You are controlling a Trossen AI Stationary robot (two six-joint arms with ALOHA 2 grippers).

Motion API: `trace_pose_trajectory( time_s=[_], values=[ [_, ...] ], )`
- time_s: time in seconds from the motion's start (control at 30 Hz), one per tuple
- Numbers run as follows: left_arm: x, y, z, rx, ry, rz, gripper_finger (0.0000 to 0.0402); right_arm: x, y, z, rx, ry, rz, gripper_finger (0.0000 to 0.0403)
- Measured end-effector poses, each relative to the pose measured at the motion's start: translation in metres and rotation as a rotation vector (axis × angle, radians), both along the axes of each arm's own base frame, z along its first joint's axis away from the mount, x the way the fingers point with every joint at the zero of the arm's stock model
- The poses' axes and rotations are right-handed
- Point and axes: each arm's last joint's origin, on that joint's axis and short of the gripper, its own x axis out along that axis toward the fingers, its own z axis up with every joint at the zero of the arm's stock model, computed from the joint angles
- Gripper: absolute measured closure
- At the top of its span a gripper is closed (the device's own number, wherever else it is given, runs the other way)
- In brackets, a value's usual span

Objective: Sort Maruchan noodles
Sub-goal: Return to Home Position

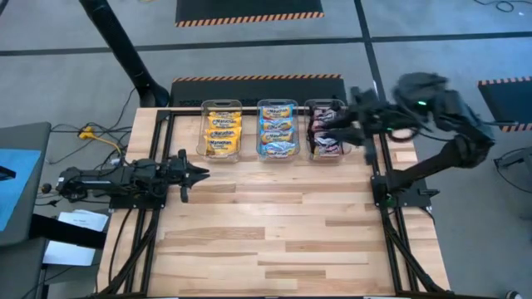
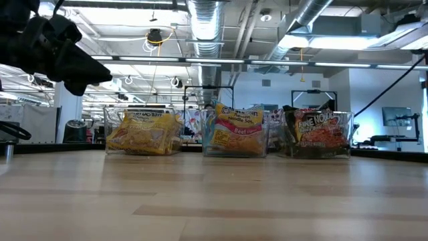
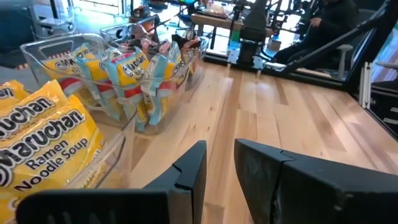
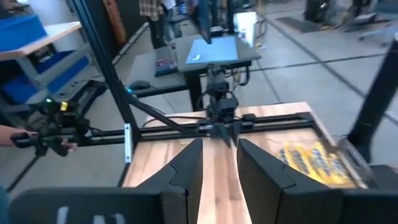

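Three clear bins stand in a row along the table's far edge. The left one holds yellow Maruchan packets [image 1: 223, 130], the middle one light blue packets [image 1: 277, 129], the right one dark packets [image 1: 327, 131]. In the low view the packets stand on edge: yellow [image 2: 142, 132], blue [image 2: 235, 128], dark [image 2: 319, 130]. My right gripper [image 1: 342, 124] hovers raised over the dark bin's right side, pointing toward the table's left, open by a narrow gap and empty [image 4: 219, 167]. My left gripper [image 1: 199, 173] waits low at the table's left side, open and empty [image 3: 219, 168].
Bare wood table [image 1: 274, 232] lies in front of the bins. Black frame rails run along its left side [image 1: 154, 208] and right side [image 1: 386, 208]. A seated person [image 3: 329, 18] shows beyond the table, and a hand [image 4: 12, 137] beside a side desk.
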Motion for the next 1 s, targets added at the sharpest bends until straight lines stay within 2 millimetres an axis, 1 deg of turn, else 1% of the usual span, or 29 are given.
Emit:
trace_pose_trajectory(
  time_s=[0.1,0.2,0.4,0.57,0.73,0.93,1.0],
  values=[
    [0.001,0.0,-0.001,0.001,0.018,0.0,0.0329,-0.026,0.007,-0.01,-0.024,0.004,-0.024,0.028],
    [0.002,0.0,-0.002,0.039,0.035,-0.004,0.0329,-0.045,0.012,-0.031,-0.043,0.009,-0.023,0.028],
    [0.002,0.0,-0.002,0.121,0.054,-0.013,0.0329,-0.062,0.014,-0.087,-0.049,-0.064,-0.013,0.028],
    [0.002,0.0,-0.002,0.134,0.057,-0.014,0.0329,-0.07,0.014,-0.135,-0.042,-0.11,0.01,0.028],
    [0.002,0.0,-0.002,0.148,0.061,-0.015,0.0329,-0.069,0.016,-0.183,-0.026,-0.162,0.065,0.028],
    [0.002,0.0,-0.002,0.158,0.063,-0.016,0.0329,-0.064,0.016,-0.244,-0.017,-0.091,0.061,0.028],
    [0.002,0.0,-0.002,0.157,0.063,-0.017,0.0329,-0.063,0.015,-0.262,0.003,-0.083,0.049,0.028]
  ],
)
